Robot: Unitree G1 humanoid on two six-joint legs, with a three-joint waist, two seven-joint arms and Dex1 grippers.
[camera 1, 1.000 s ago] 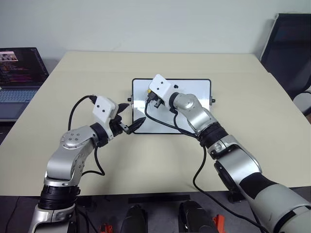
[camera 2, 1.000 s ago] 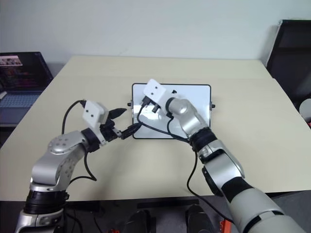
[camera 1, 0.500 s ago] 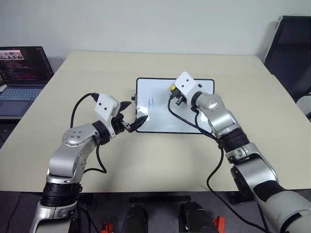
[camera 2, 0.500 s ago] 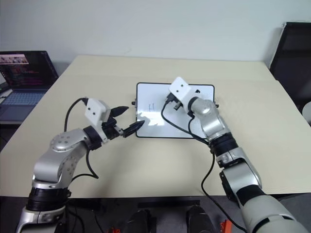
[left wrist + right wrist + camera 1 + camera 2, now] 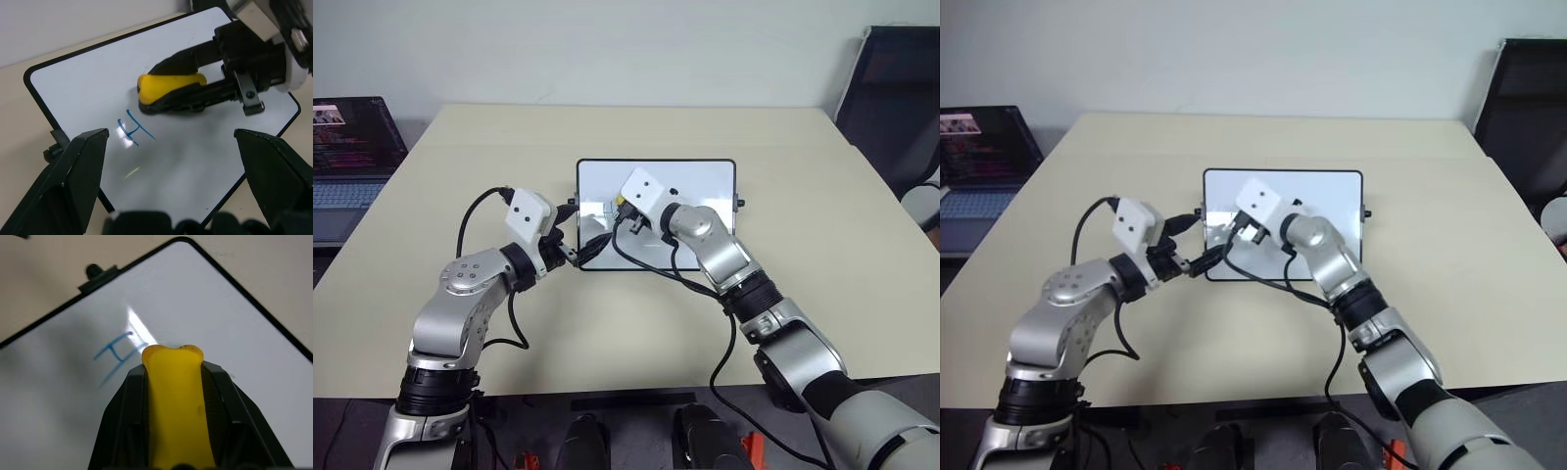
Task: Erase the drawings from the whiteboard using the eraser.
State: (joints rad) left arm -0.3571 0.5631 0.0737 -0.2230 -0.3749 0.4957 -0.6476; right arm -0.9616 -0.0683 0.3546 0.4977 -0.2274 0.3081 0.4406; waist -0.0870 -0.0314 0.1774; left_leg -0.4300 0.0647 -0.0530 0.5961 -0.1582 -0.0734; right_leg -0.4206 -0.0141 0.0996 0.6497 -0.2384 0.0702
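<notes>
The right gripper (image 5: 619,210), pinching the eraser (image 5: 168,89), had swung back beside the H mark (image 5: 135,129); the left gripper (image 5: 176,161) stayed spread at the whiteboard's (image 5: 700,181) edge.

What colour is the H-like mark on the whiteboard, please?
Blue H-like mark, clearest in the right wrist view.

whiteboard (image 5: 195,161): glossy white surface with glare, thin black frame
eraser (image 5: 178,411): smooth yellow plastic-looking body, slight sheen
right gripper (image 5: 146,95): matt black fingers
table (image 5: 607,323): matt beige top
</notes>
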